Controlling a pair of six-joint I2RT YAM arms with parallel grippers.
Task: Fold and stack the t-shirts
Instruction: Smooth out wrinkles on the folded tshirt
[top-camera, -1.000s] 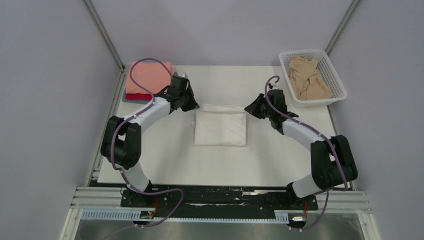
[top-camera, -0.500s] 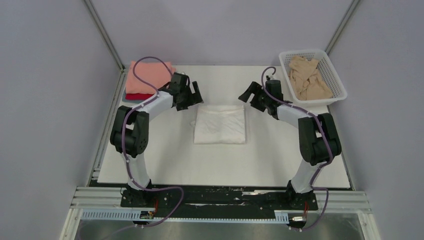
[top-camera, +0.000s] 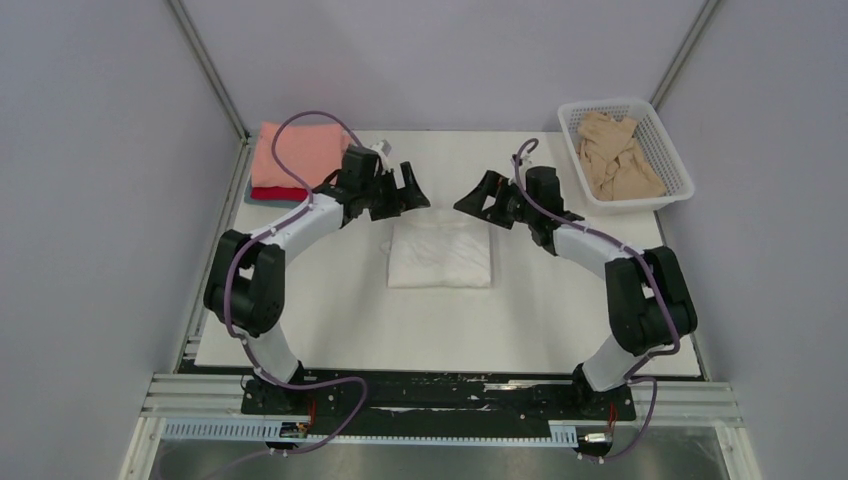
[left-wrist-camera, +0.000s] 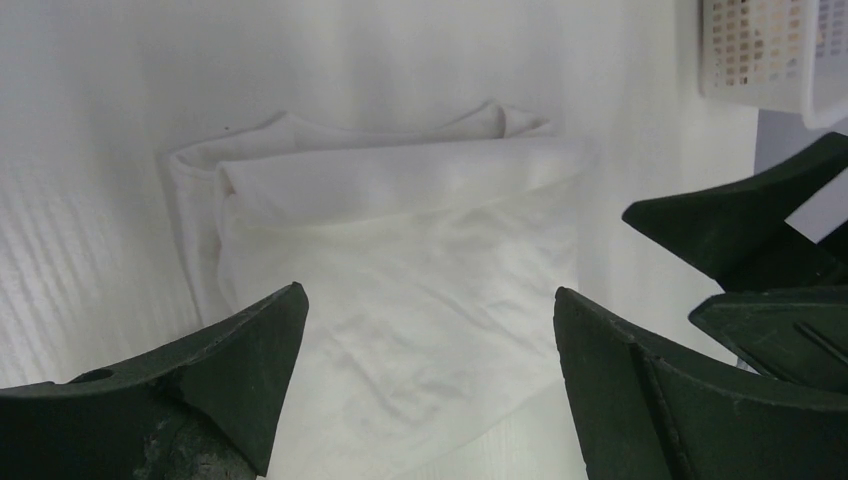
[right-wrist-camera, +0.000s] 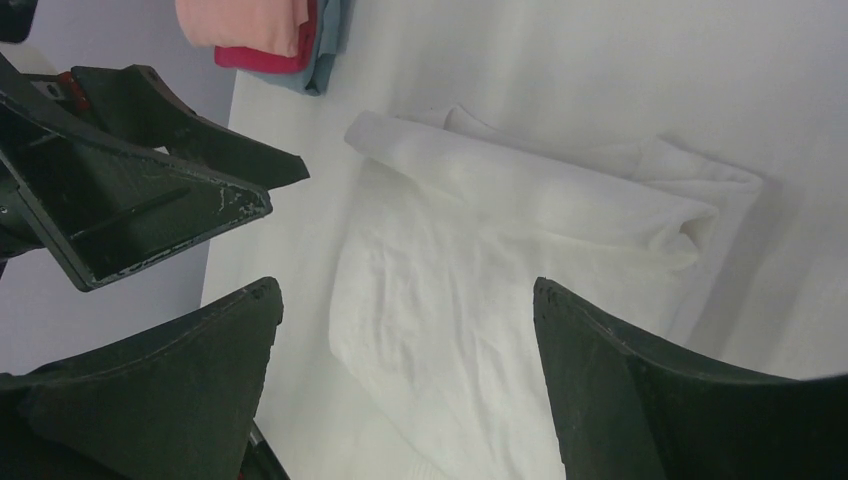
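The top and left wrist cameras took in the beige shirt (top-camera: 612, 155) heaped in the basket (top-camera: 672, 192) at the far right. The right wrist and top cameras both separated the stack into pink shirt (right-wrist-camera: 245, 20), red shirt (right-wrist-camera: 265, 58) and grey-blue shirt (right-wrist-camera: 328, 55). The white shirt (top-camera: 440, 255) lay in the middle of the table (top-camera: 330, 320), folded to a rectangle, its far edge rolled double and its top faintly creased. By its far corners hovered the left gripper (top-camera: 410, 190) and right gripper (top-camera: 476, 196), both spread wide and holding nothing.
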